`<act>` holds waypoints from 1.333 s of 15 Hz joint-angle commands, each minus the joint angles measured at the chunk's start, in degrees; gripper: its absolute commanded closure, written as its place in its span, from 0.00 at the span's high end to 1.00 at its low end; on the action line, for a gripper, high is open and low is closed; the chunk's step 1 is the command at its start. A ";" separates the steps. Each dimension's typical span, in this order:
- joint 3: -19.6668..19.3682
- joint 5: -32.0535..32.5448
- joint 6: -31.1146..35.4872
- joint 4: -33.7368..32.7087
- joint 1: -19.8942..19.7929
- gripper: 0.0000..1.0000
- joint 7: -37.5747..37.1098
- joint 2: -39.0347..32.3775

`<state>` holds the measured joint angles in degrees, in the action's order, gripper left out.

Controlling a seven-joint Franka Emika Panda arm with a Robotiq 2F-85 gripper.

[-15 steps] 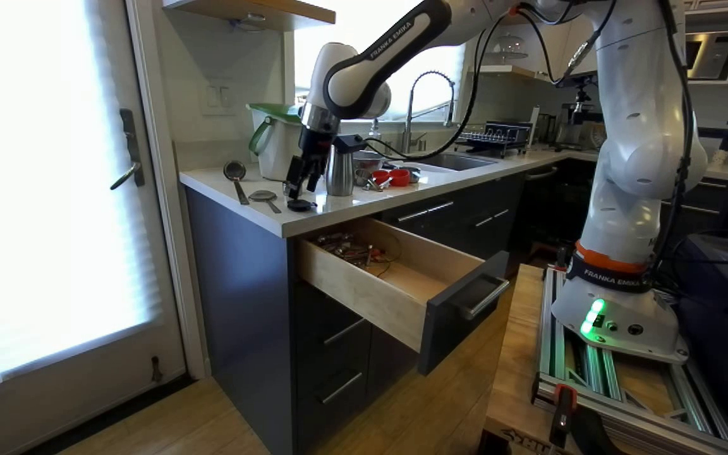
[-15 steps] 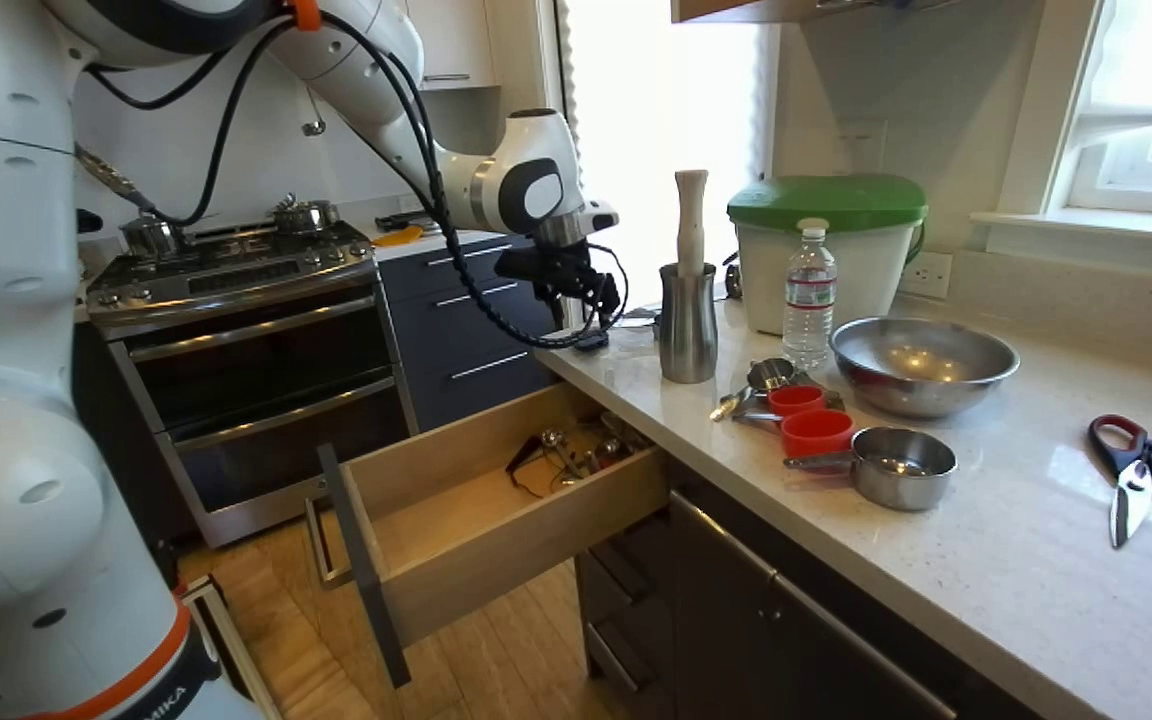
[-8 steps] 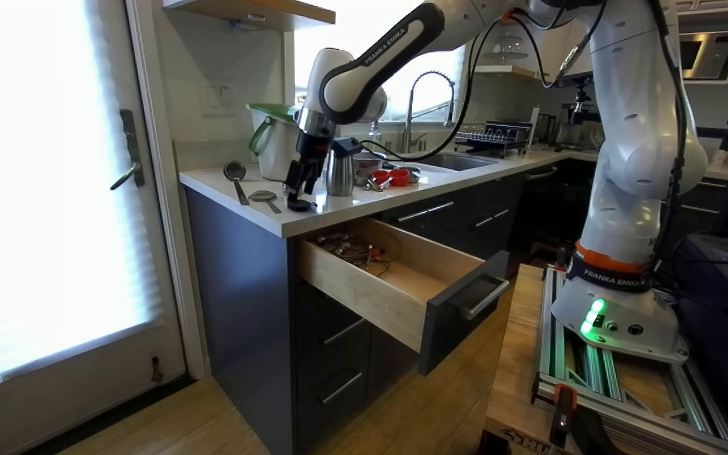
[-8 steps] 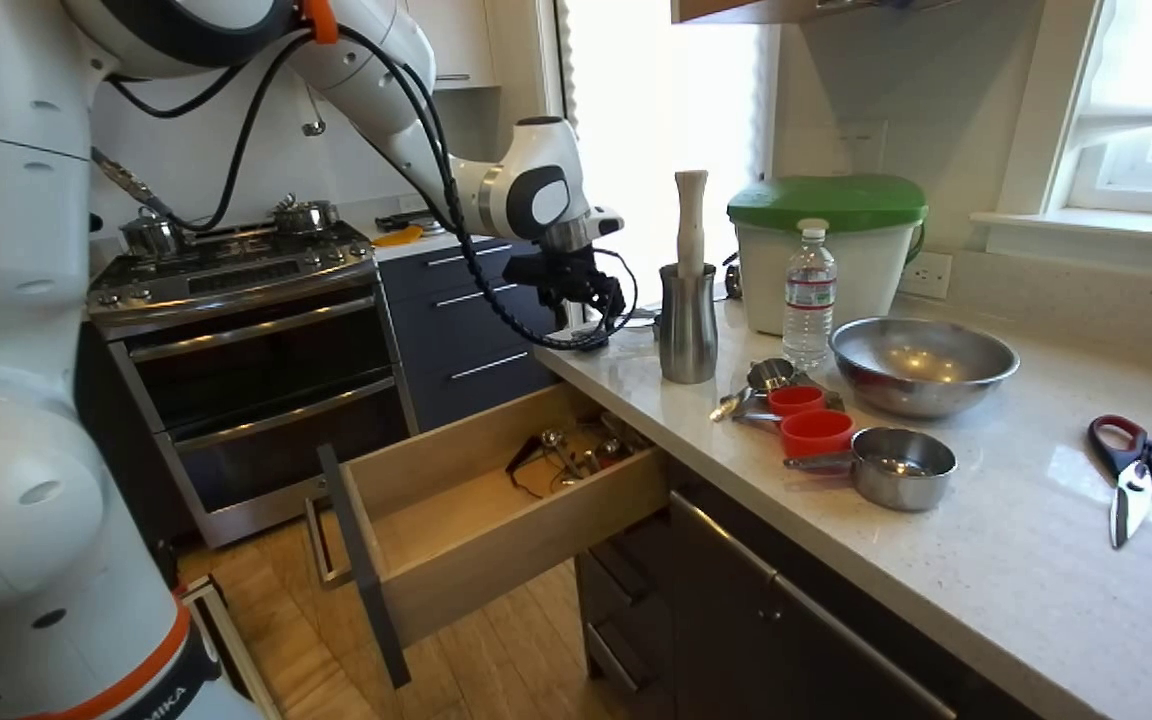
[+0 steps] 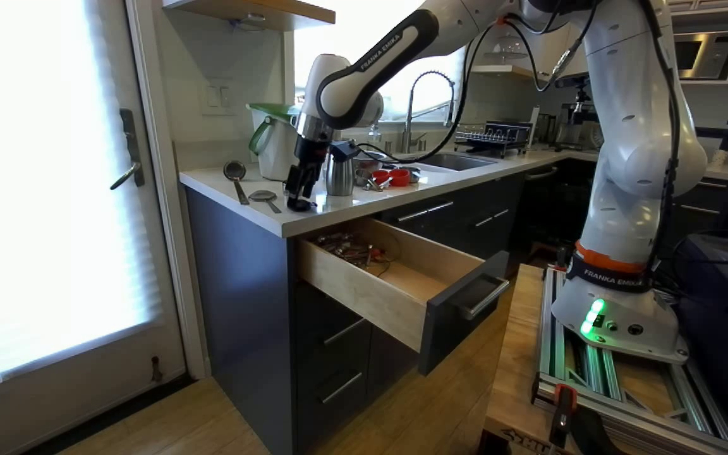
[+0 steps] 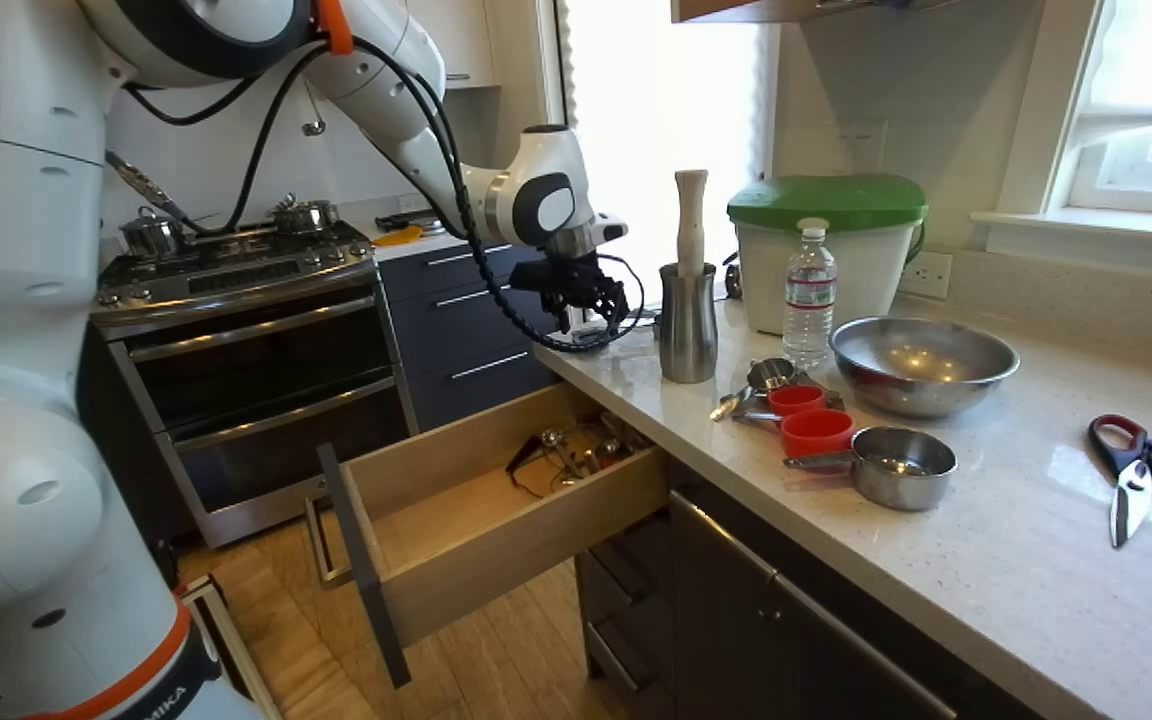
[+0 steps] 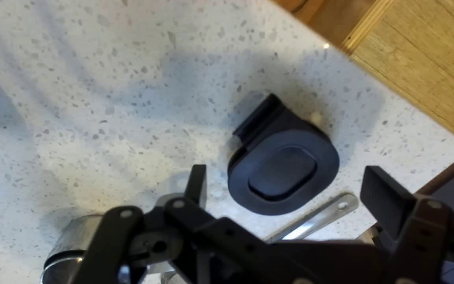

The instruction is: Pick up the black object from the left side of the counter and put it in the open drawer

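Wrist view: fingers point(image 7: 196, 183) stand wide, one on each side of the black object point(image 7: 284, 171), with tabletop point(image 7: 132, 79) visible in both gaps. It lies near a corner, beside the edge over the open drawer point(image 5: 364, 292), its tab point(image 7: 258, 119) pointing roughly along that edge away from the corner, aslant to the line on which the fingers would close. A metal handle point(image 7: 315, 221) lies just beside it, toward the finger nearer the corner, and may get pinched too.

In the wrist view the gripper point(image 7: 284, 183) hides part of a metal utensil point(image 7: 321, 217) by the counter's point(image 7: 416, 146) corner; jumbled items point(image 5: 345, 249) in the drawer point(image 5: 364, 294) are indistinct.
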<state>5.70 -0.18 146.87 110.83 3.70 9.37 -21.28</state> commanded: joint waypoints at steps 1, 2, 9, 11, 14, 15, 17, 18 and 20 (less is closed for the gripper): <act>0.08 0.42 -1.68 -1.43 -0.43 1.00 0.91 -1.23; 0.08 0.37 -1.86 -1.49 -0.48 0.92 0.90 -1.32; 0.12 -0.16 -4.82 -2.43 -0.44 0.42 0.09 -1.17; -0.30 0.04 -7.85 -2.36 -0.15 0.42 -1.32 -0.40; -0.88 0.07 -12.65 -0.03 -0.12 0.42 -3.48 2.77; -0.85 -0.30 -13.55 1.09 -0.35 0.42 -3.41 4.02; -0.61 -1.68 -14.50 3.64 -1.05 0.42 -2.59 6.66; -0.44 -2.54 -14.52 5.04 -1.41 0.42 -1.84 7.89; -0.48 -4.27 -13.27 8.65 -2.06 0.42 -1.05 10.61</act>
<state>5.07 -1.79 133.02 112.74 2.76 7.01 -16.16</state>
